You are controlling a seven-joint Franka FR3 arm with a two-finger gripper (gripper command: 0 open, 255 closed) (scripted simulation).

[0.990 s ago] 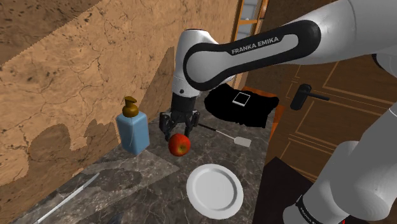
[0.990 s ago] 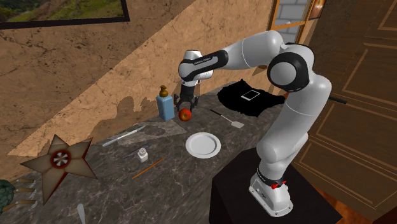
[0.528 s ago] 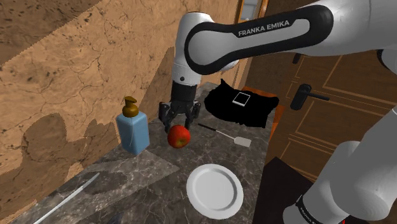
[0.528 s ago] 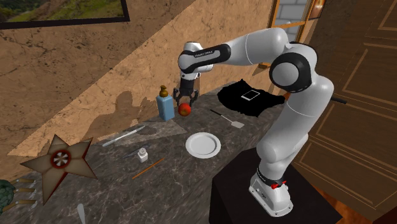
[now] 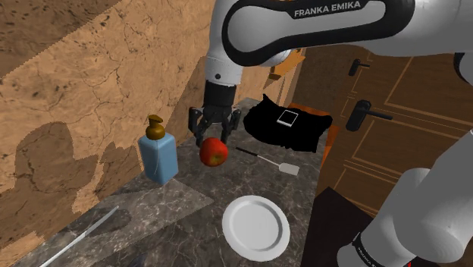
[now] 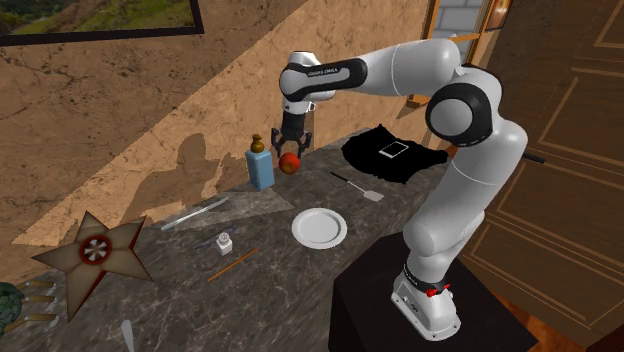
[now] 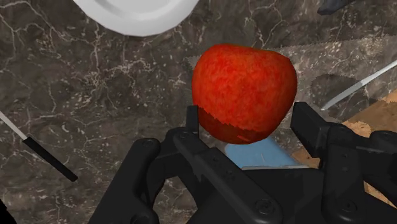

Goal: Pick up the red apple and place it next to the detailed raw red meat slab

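Observation:
The red apple (image 5: 214, 152) hangs in the air above the dark marble counter (image 5: 189, 201), clasped between the black fingers of my gripper (image 5: 214, 141). In the second exterior view the apple (image 6: 290, 162) and gripper (image 6: 290, 154) sit just right of a blue soap bottle (image 6: 261, 166), at about the height of its top. In the wrist view the gripper (image 7: 249, 124) is shut on the apple (image 7: 245, 89), one finger on each side, with the counter far below.
A blue soap bottle (image 5: 159, 152) stands left of the apple. A white plate (image 5: 255, 226) lies below it, nearer the stand. A spatula (image 5: 269, 161) and a black shape with a white rectangle (image 5: 288, 118) lie to the right. A long grey utensil (image 5: 79, 237) lies lower left.
The gripper has risen from near the counter with the apple clasped in it, lifting it to about the height of the bottle's top. Nothing else has moved.

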